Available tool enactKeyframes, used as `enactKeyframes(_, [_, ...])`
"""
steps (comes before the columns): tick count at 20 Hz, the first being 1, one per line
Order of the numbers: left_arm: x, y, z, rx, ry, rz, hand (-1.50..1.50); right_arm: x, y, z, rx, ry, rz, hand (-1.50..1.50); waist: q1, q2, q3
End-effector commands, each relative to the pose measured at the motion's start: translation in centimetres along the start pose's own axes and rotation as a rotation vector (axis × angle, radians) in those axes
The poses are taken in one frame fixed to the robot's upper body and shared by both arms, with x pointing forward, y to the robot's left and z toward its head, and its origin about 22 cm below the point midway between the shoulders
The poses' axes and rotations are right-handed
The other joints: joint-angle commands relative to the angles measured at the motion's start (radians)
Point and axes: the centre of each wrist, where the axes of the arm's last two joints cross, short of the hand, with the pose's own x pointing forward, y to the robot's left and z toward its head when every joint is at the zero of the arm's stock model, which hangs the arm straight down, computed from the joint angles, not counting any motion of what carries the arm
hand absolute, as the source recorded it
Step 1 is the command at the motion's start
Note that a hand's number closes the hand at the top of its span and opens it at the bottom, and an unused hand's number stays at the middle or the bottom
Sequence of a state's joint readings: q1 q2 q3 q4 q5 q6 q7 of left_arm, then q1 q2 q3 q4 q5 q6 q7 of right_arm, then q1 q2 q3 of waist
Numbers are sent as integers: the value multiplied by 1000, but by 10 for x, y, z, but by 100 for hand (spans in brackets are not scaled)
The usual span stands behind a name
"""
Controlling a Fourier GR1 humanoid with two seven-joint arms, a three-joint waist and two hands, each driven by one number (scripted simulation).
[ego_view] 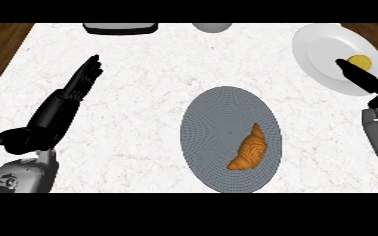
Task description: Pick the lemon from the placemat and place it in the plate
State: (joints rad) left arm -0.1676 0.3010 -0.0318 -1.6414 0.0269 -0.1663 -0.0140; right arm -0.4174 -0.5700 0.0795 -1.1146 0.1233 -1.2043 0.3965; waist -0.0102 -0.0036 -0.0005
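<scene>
The yellow lemon (pixel 359 60) lies on the white plate (pixel 319 50) at the far right of the counter. My right hand (pixel 357 75) comes in from the right edge, its fingers stretched out straight over the plate, fingertips reaching past the lemon's left side without curling round it. The grey oval placemat (pixel 214 125) sits in the middle of the counter and holds a brown croissant (pixel 249 150). At the left, my left hand (pixel 70 97) rests open, fingers straight and pointing away from me, far from the placemat.
A dark tray-like object (pixel 120 27) and a grey rounded object (pixel 212 27) stand at the counter's far edge. Wooden floor shows beyond the counter's top corners.
</scene>
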Motion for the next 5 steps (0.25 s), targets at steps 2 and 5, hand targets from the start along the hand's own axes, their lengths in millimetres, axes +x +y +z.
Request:
enactKeyframes(2, [-6,5,13,-2,-1,13,0,-11,-35,19,28,-12,-10,-150,1,0,0])
enactKeyframes(5, [-6,1,-4,-2,-3,-17,0,4,-28,26,55,-5,-11,-150,4,2,0])
